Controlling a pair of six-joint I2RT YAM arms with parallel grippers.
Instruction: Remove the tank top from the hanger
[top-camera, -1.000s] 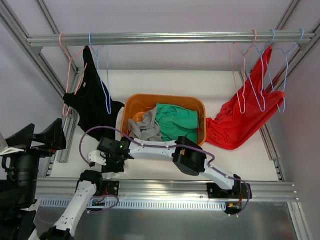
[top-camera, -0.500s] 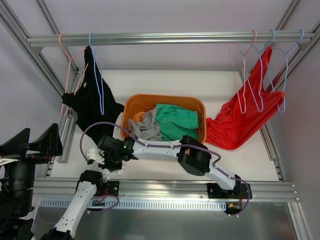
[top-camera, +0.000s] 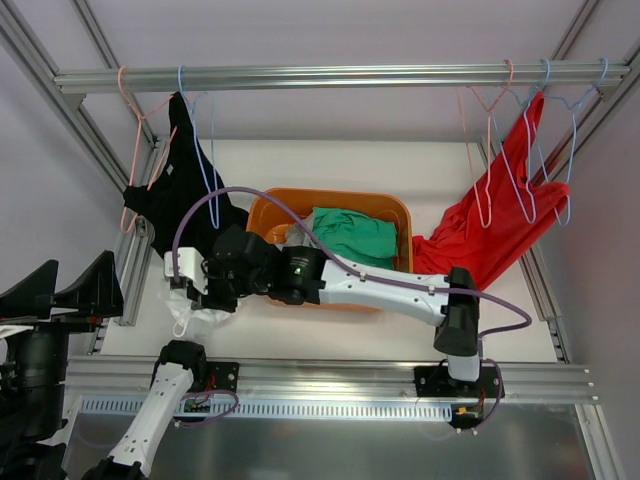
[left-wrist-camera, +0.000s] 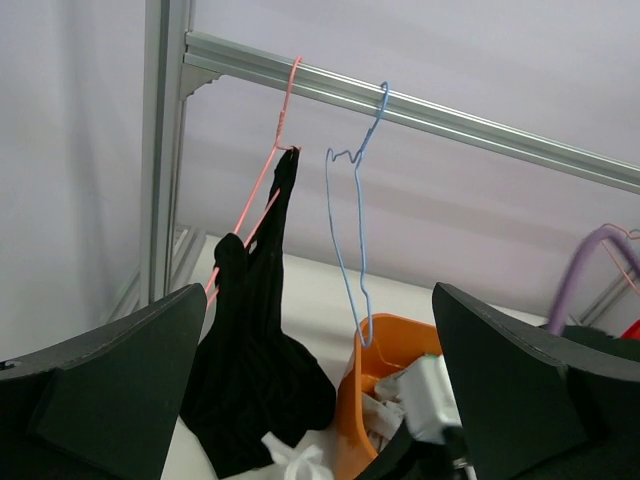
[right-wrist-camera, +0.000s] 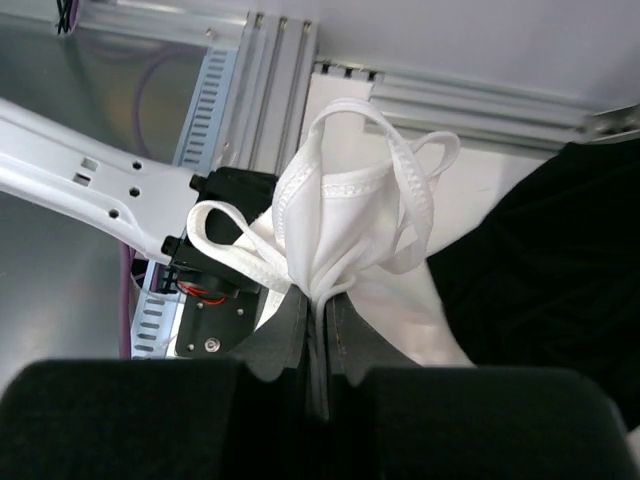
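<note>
Tank top (right-wrist-camera: 335, 225) (white) pinched in right gripper (right-wrist-camera: 318, 308) — straps loose.

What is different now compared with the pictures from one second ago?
The right gripper closed on the white tank top, and its arm stretched out and rose, now crossing in front of the orange basket. The left gripper stayed open, shifting slightly. The black garment and red garment hang as before.

White table (top-camera: 350, 165): orange basket (top-camera: 330, 197) at centre.
</note>
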